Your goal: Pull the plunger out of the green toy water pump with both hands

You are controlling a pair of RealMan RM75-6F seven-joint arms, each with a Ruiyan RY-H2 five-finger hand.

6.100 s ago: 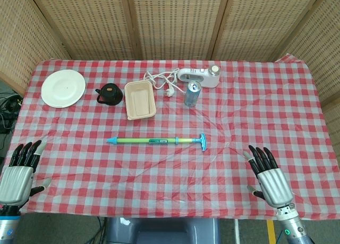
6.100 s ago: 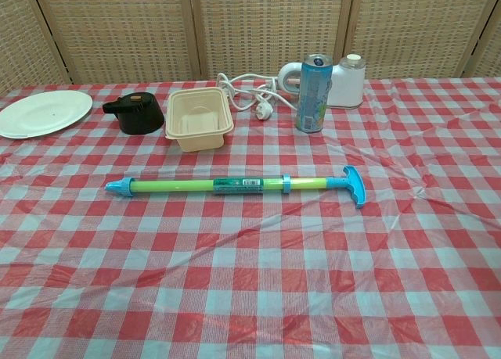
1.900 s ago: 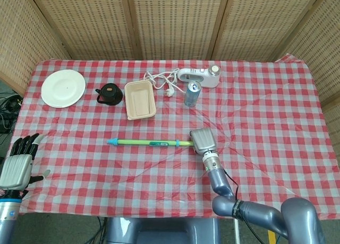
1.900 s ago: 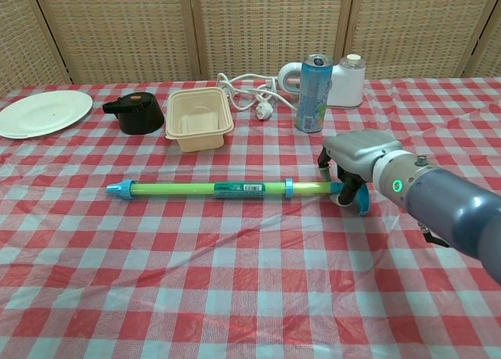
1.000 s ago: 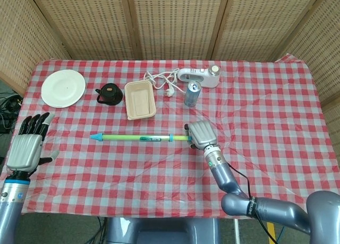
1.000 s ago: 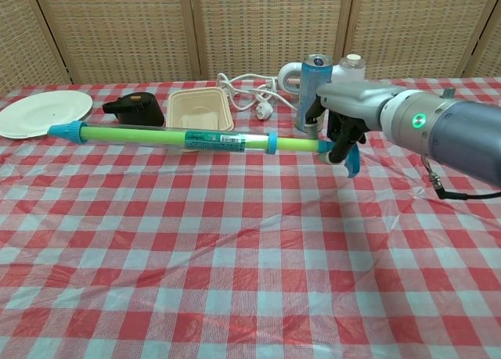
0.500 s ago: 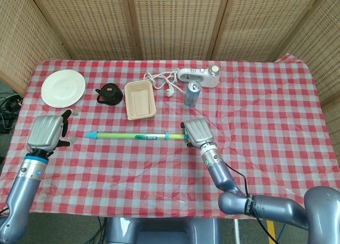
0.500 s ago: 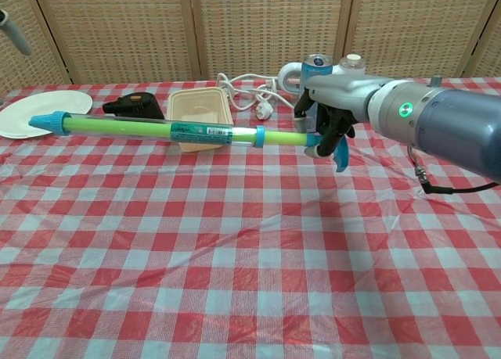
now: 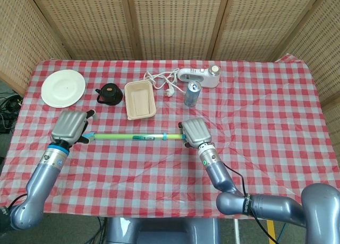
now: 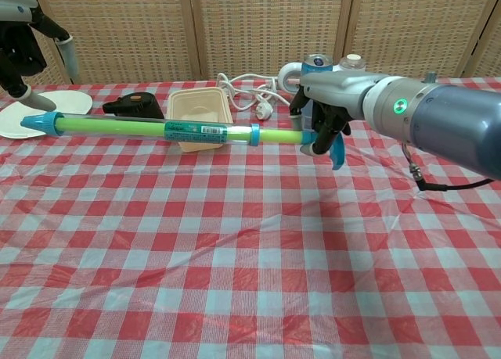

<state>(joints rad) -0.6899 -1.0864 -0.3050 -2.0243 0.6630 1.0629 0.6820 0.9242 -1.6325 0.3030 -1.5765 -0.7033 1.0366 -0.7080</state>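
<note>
Plastic is what the green toy water pump [image 10: 156,127] looks to be made of: a long, thin, rigid tube, probably light, with a blue nozzle tip [image 10: 41,123] at one end, a blue collar [image 10: 254,134] partway along and a blue T-handle [image 10: 335,150] on the plunger rod at the other. It is held level in the air above the checked bench [image 10: 235,249], in front of the beige food tray [image 10: 200,113] in the chest view. Judged from its shape, the smooth barrel may slip under a straight pull, so the sound places to take hold are the T-handle, which gives the fingers something to hook behind, and the barrel near the nozzle or against the collar, where the step would stop the hand sliding. The right hand [image 10: 321,124] is clenched around the rod at the T-handle, knuckles up, forearm coming in from the robot's right. The left hand [image 9: 70,126] sits at the nozzle end in the head view, palm down over the tip; in the chest view its fingers [image 10: 66,54] look spread above and behind the tube, so I cannot tell whether it has a grip on the barrel. The plunger appears only slightly drawn, with a short length of rod showing past the collar.
</note>
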